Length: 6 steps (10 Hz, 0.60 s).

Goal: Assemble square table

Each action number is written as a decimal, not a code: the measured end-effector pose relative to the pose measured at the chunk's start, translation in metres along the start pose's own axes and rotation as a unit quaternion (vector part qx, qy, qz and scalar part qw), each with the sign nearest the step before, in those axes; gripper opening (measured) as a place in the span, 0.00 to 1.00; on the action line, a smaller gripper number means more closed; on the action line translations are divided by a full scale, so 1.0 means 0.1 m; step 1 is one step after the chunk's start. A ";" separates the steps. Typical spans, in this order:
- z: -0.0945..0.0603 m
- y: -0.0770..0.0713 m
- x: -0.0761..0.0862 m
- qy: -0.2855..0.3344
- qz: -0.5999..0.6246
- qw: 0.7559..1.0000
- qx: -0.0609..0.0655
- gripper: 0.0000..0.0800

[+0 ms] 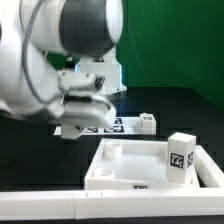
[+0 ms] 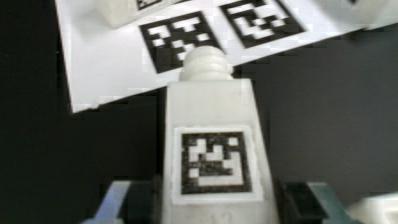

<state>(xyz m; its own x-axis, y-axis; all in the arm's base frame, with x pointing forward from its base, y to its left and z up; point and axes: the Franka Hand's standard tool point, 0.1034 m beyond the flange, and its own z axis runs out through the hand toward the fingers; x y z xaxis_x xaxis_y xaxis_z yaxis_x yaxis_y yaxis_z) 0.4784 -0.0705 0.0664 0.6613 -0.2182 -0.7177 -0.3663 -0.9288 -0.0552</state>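
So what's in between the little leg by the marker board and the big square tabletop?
Nothing but bare black table; the exterior view shows that strip between the leg and the square tabletop.

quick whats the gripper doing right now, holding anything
Gripper: closed on a white table leg, with the fingers on either side of its tagged end.

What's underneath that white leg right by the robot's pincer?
Beneath the leg lies the dark table, with the marker board with printed tags by the leg's tip. The leg hides part of the board, so what is directly under it can't be seen.
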 end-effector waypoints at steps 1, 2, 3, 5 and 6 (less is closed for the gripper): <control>-0.21 -0.16 -0.11 0.066 -0.024 0.998 -0.001 0.35; -0.26 -0.21 -0.18 0.106 -0.036 0.994 -0.004 0.35; -0.23 -0.17 -0.13 0.141 -0.033 0.989 -0.004 0.35; -0.33 -0.24 -0.05 0.205 -0.035 0.978 -0.011 0.36; -0.48 -0.45 -0.03 0.248 -0.055 0.967 -0.020 0.36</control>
<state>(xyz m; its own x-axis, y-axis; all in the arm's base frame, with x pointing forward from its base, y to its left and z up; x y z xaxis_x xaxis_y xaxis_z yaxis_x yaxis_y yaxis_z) 0.5243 -0.0429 0.1044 0.9309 -0.2261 -0.2869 -0.2580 -0.9630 -0.0783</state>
